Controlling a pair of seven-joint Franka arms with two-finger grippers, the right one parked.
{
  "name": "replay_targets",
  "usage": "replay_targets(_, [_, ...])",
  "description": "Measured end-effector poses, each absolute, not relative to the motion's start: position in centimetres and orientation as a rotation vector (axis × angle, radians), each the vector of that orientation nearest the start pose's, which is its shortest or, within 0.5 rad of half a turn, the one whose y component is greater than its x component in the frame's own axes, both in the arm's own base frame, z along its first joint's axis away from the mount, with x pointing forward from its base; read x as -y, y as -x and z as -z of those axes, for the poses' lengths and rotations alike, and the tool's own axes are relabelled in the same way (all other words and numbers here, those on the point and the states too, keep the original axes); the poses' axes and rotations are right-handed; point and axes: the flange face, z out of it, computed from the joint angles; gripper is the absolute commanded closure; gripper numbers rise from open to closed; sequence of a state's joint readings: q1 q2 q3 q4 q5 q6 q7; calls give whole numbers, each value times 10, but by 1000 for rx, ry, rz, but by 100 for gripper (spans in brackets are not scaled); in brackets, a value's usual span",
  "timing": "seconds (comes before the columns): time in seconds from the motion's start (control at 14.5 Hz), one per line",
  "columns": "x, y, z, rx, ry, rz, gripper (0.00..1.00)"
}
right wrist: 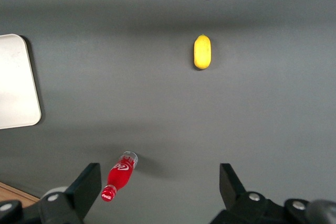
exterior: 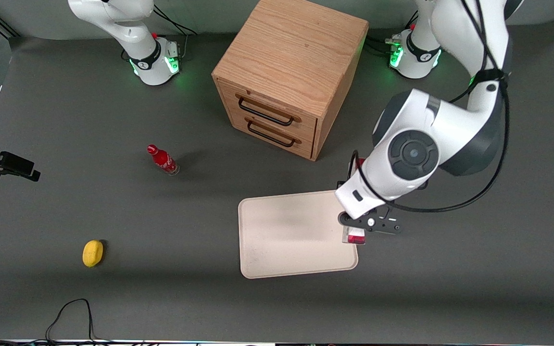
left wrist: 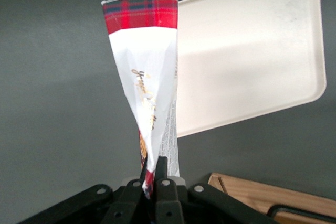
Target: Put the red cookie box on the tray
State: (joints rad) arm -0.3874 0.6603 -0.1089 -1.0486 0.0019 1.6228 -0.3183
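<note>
- Gripper (left wrist: pixel 153 179) clamped on red cookie box (left wrist: pixel 144 72), fingers (left wrist: pixel 160 167) pinching it around mid-length; box held roughly level, sticking out on both sides of them, off the table.
- Box sits over the tray (exterior: pixel 286 240) edge nearest the working arm's end of the table; in the front view an end (exterior: pixel 355 237) pokes out on each side of the wrist, one right at the tray rim.
- Handling guess: soft plastic wrapper, light, crushable; glossy print could slip. The mid-length hold keeps it steady.
- Tray lies flat near the table middle, close to the front-camera edge, bare surface showing.
- Hidden: most of the box blocked by the arm in front view; it does not touch the tray. Fingertip contact partly covered by the wrapper.
- Wooden cabinet (exterior: pixel 289 77) farther from the camera than the tray, drawers shut.
- Red bottle (exterior: pixel 162 160) and yellow object (exterior: pixel 93 253) lie toward the parked arm's end, well apart from the tray.
</note>
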Motion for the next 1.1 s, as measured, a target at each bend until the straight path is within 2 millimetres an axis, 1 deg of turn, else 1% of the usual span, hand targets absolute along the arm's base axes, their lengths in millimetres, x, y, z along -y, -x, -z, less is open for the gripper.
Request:
replay_targets(0.14, [322,-659,-426,-227,3133,-152,100])
replay_targets(0.28, [328,-665,-398,-141,3151,-88,100])
replay_targets(0.34, [333,-665,-379,-72,3162,-57,100])
replay_targets(0.62, [358,-657,-303,54,3197,27,100])
replay_targets(0.76, [360,-653,-276,75,3208,50,100])
replay_targets(0.89, [358,-650,-265,79,3205,45,100])
replay_targets(1.1, [358,-650,-264,78,3201,46,100])
